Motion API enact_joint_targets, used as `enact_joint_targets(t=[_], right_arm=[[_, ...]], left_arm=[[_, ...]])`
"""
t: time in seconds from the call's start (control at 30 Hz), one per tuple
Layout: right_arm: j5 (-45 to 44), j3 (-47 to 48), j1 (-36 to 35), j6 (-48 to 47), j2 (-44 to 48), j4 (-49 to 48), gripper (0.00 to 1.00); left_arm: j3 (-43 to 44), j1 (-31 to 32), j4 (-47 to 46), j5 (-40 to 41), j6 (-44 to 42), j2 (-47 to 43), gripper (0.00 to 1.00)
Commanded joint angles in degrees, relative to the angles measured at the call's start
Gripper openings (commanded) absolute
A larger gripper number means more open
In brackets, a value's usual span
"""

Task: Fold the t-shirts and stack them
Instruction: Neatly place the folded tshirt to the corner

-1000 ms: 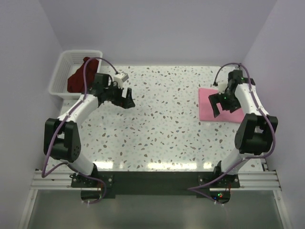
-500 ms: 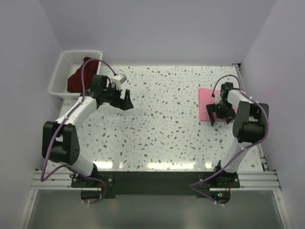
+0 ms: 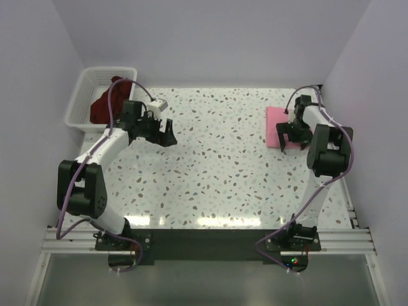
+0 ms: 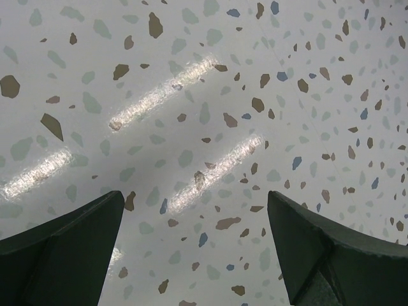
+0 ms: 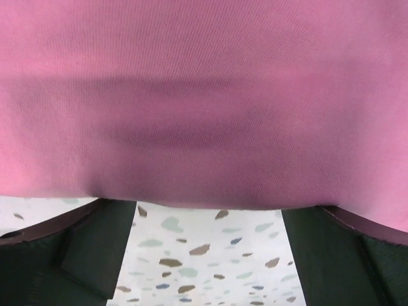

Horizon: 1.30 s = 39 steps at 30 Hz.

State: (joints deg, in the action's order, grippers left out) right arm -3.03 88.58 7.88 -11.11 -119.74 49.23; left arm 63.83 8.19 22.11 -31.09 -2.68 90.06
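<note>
The pink shirt (image 3: pixel 274 121) lies as a flat rectangle at 2 o'clock on the table (image 3: pixel 217 166), and the right tool (image 5: pixel 210 255) is apart at its edge, so I judge it folded. Next the left tool (image 4: pixel 194 255), apart over the table, must reach the maroon shirt (image 3: pixel 105 109) in the basket (image 3: pixel 89 80) at 10 o'clock. The table is glossy and speckled; plain walls (image 3: pixel 210 44) stand close.

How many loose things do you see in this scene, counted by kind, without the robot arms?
T-shirts: 2 (a pink t-shirt and a maroon t-shirt)
Baskets: 1 (a white basket, with the maroon t-shirt in it)
Total: 3
</note>
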Motion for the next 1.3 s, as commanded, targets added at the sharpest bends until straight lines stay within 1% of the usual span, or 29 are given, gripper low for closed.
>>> enact_joint_targets(t=[0.0, 0.17, 0.47, 0.57, 0.7, 0.87, 0.93, 0.97, 1.0, 1.03, 1.07, 1.1, 1.13, 1.27], right_arm=[[-3.3, 4.84, 0.2, 1.27, -6.98, -8.1, 0.99], [-3.21, 13.97, 0.21, -0.84, -11.56, -6.61, 0.99], [-5.76, 31.02, 0.12, -2.16, -21.75, -1.96, 0.99], [-6.38, 34.02, 0.21, -2.24, -23.43, -2.03, 0.99], [-5.85, 35.09, 0.12, -2.95, -23.43, -2.04, 0.99], [-4.45, 31.94, 0.12, -5.14, -19.31, -2.56, 0.99], [-2.34, 30.7, 0.12, -6.02, -15.1, -2.48, 0.99], [-1.73, 29.74, 0.12, -6.2, -13.51, -2.13, 0.99], [-1.11, 29.55, 0.03, -6.46, -9.84, -1.95, 0.99], [1.51, 29.64, 0.03, -6.9, -8.24, -1.43, 0.99], [2.84, 30.68, 0.03, -7.25, -6.57, 0.15, 0.99], [3.55, 31.56, -0.14, -7.34, -5.08, 1.12, 0.99], [6.08, 33.57, -0.23, -7.69, -2.45, 2.09, 0.99], [9.6, 38.41, -1.72, -9.36, 2.49, 8.66, 0.99]], left_arm=[[1.12, -0.89, -0.84, -0.99, -1.01, 1.34, 1.0], [1.99, -0.98, -0.31, -1.43, -1.28, 2.4, 1.0], [3.67, -1.33, 0.65, -1.78, -1.98, 4.24, 1.0], [3.58, -1.68, 0.74, -1.87, -2.16, 4.33, 1.0], [3.58, -1.94, 0.92, -2.13, -2.6, 4.6, 1.0], [4.1, -2.12, 0.74, -2.83, -2.6, 4.42, 1.0], [4.89, -2.12, 0.39, -3.1, -3.55, 3.9, 1.0], [7.59, -2.12, 0.91, -1.62, -4.43, 3.72, 1.0], [9.36, -2.12, 1.35, -0.47, -5.31, 3.54, 1.0], [11.38, -2.12, 2.4, 0.58, -6.97, 3.54, 1.0], [15.32, -2.12, 3.02, 2.51, -7.69, 3.54, 1.0], [17.1, -2.12, 3.29, 3.4, -8.13, 3.37, 1.0], [19.81, -2.29, 3.38, 3.93, -8.22, 3.28, 1.0], [22.47, -2.47, 1.36, 3.93, -6.21, 2.05, 1.0]])
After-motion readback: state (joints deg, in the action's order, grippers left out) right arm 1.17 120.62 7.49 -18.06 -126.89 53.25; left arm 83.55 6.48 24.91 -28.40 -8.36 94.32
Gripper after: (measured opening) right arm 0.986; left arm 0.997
